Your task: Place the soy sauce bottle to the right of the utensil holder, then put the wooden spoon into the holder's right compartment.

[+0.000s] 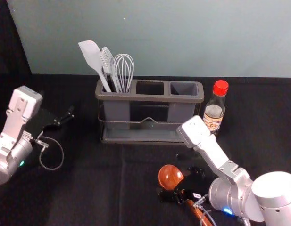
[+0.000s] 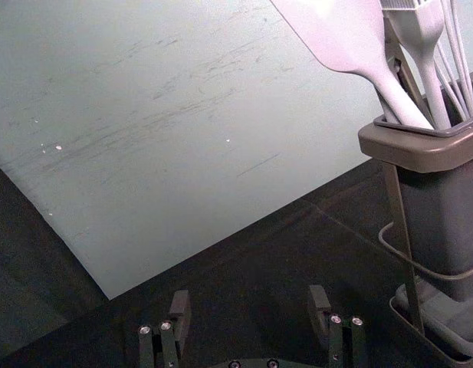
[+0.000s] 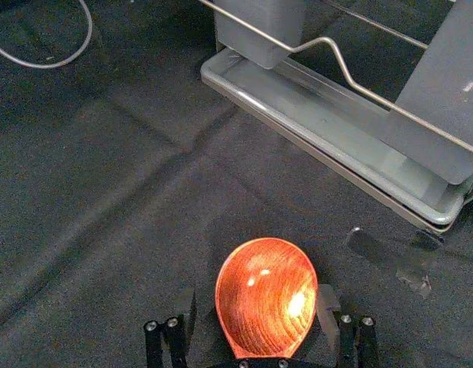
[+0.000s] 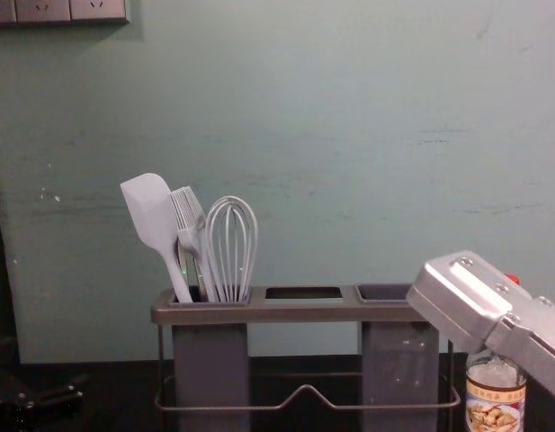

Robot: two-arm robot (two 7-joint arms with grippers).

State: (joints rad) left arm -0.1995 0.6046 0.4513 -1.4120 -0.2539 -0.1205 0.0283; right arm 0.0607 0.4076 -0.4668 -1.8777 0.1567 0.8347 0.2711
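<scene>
"Wooden spoon (image 1: pixel 170 178), lower centre of the head view. State of the claw?"

"Right gripper (image 3: pixel 256 295): released, fingers parted on either side of the bowl. Grip not made; contact with the wood cannot be judged."

"Reason for that placement?"

"Presumably to pinch near the neck. The handle runs under the gripper toward the bottom edge of the head view. Held there, it could be turned to enter the holder handle first, bowl upward. Closing on the rounded bowl might make it slip or roll."

"Next outward?"

"Utensil holder (image 1: pixel 150 98), upper middle, upright. Its right compartment (image 1: pixel 184 89) has nothing in it: the target. Spatula (image 1: pixel 92 56), basting brush (image 1: pixel 106 59) and whisk (image 1: pixel 123 70) share the left one, heads up, handles down; likely the pattern to copy."

"Soy sauce bottle (image 1: pixel 213 115)?"

"Upright just beside the holder's right end, right of centre in the head view. Touching or apart: cannot tell. First half judged done; spoon half in hand. Caution: the bottle is near the target, so a lift from the right could knock it."

"Other arm?"

"Left gripper (image 2: pixel 250 295), at the left of the head view: idle, fingers apart, clear of the holder, presumably leaving the right arm room."
</scene>
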